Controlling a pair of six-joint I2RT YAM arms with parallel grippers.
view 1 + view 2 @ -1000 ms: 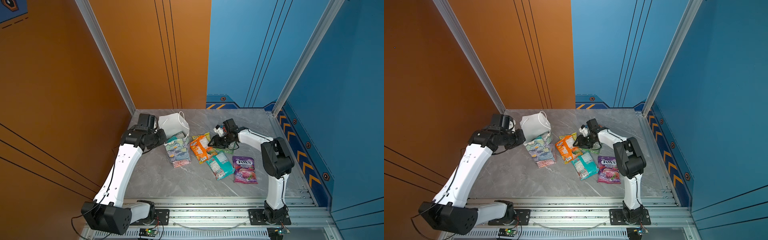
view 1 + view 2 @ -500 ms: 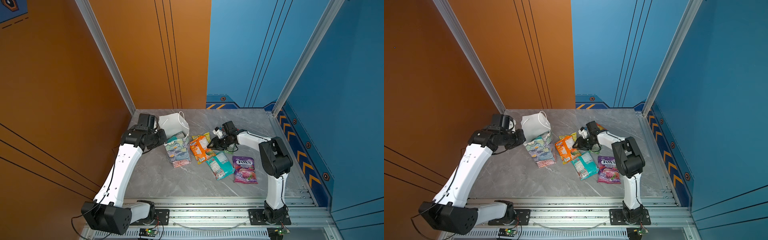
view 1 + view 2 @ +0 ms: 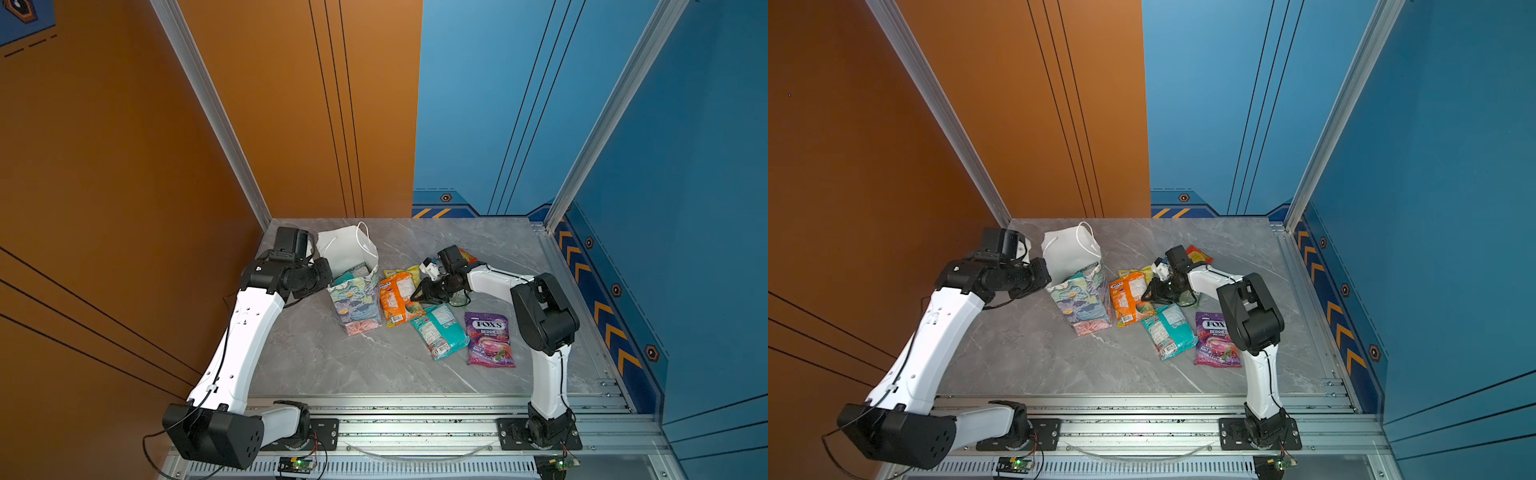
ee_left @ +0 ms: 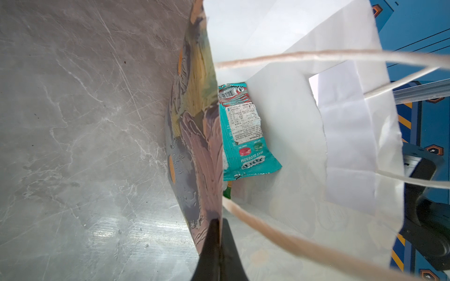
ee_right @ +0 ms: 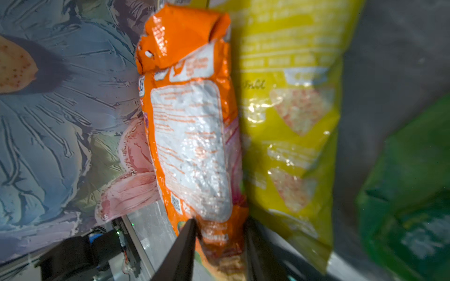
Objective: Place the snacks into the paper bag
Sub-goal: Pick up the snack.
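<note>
1. In both top views the paper bag (image 3: 353, 299) (image 3: 1084, 303) stands upright. The left gripper (image 3: 323, 277) is at its rim, and the right gripper (image 3: 417, 296) is low at the orange packet (image 3: 397, 299) beside it.
2. Left wrist: the left gripper (image 4: 218, 243) pinches the paper bag (image 4: 194, 136) wall, jaws together. A teal packet (image 4: 243, 136) lies inside.
3. Right wrist: the right gripper (image 5: 219, 223) stands narrow astride the orange packet (image 5: 190, 133) end. I cannot tell whether it clamps.
</note>
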